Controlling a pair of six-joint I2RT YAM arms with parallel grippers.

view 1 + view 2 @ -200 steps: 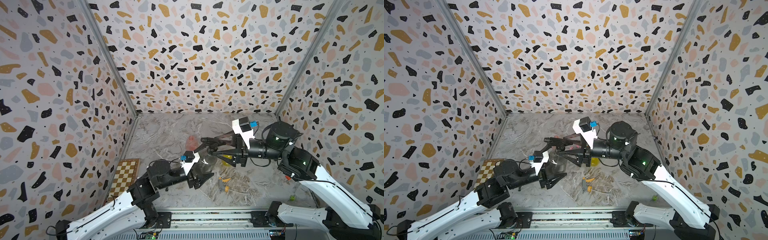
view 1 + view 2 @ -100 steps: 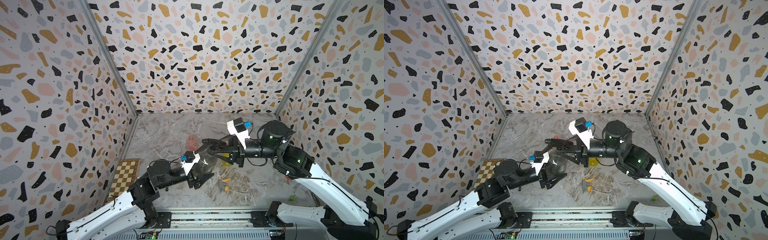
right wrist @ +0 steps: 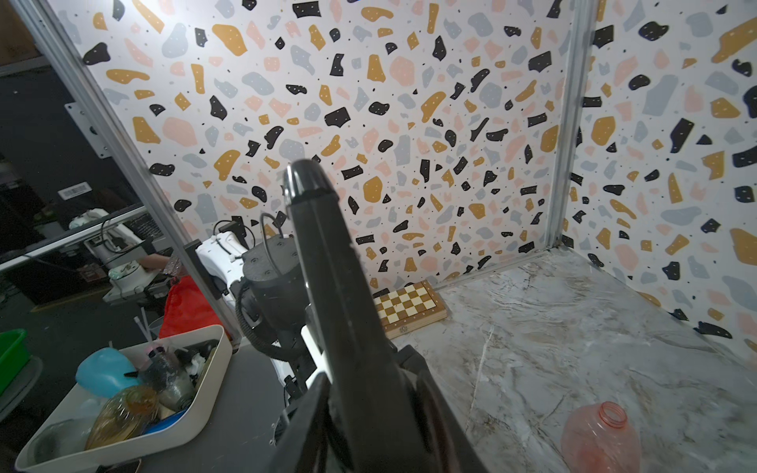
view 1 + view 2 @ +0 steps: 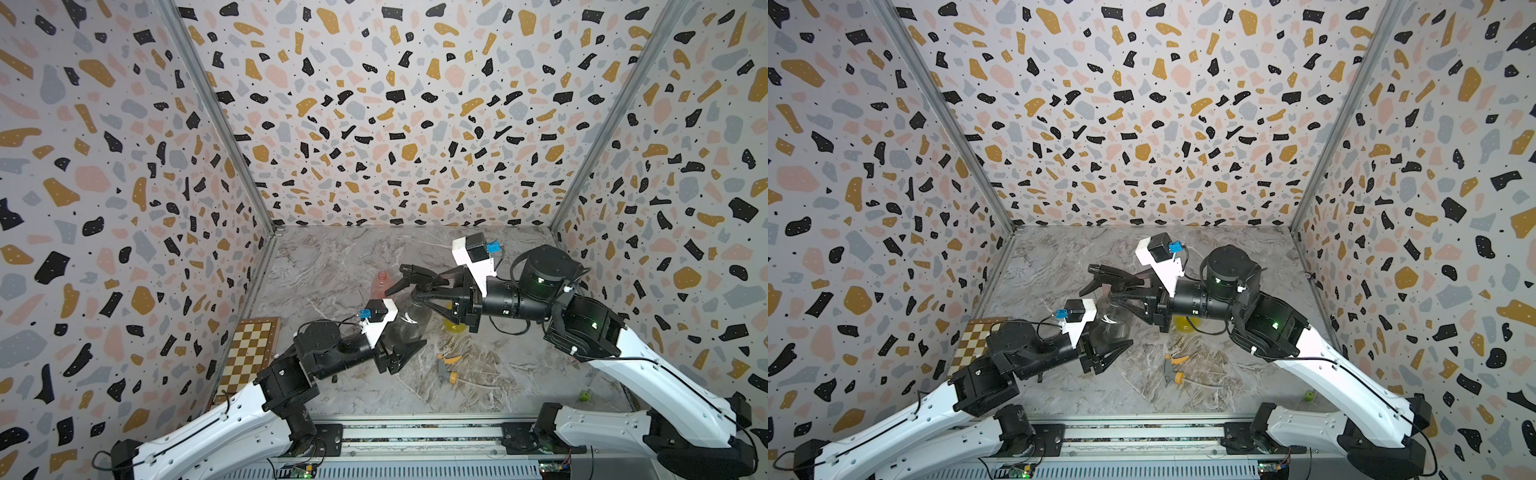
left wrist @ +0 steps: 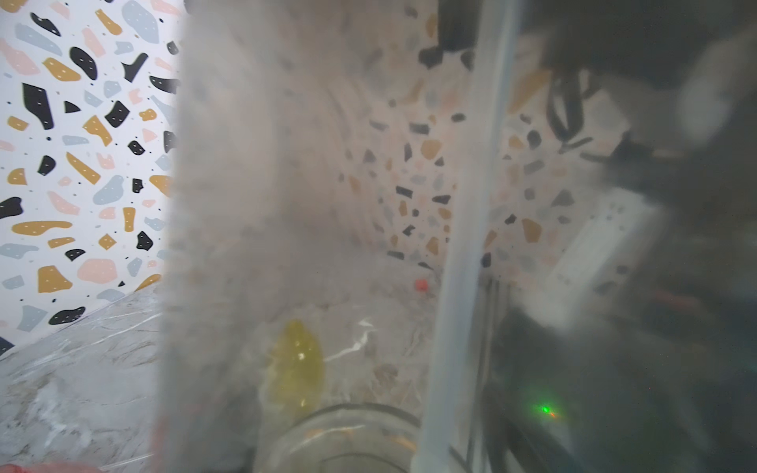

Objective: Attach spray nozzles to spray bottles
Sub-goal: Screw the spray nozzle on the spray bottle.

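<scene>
A smoky grey conical bottle (image 4: 409,322) stands off the table with my left gripper (image 4: 405,345) shut around its lower body; it fills the left wrist view (image 5: 307,204). A black spray nozzle (image 4: 415,278) sits on its neck, and my right gripper (image 4: 424,291) is shut on that nozzle, whose body (image 3: 327,266) runs out between the jaws. The pink bottle (image 4: 382,279) stands open-necked behind them. The yellow bottle (image 4: 454,326) stands partly hidden under the right gripper. A grey nozzle with yellow tip (image 4: 445,371) lies on the table in front.
A folded chessboard (image 4: 253,349) lies against the left wall. A small green object (image 4: 584,396) sits near the front right corner. Outside the enclosure, a white bin (image 3: 123,401) holds other bottles. Patterned walls close in three sides.
My right gripper has slid a little to the left and its jaws have closed onto the black nozzle. The left arm and the grey bottle have stayed put.
</scene>
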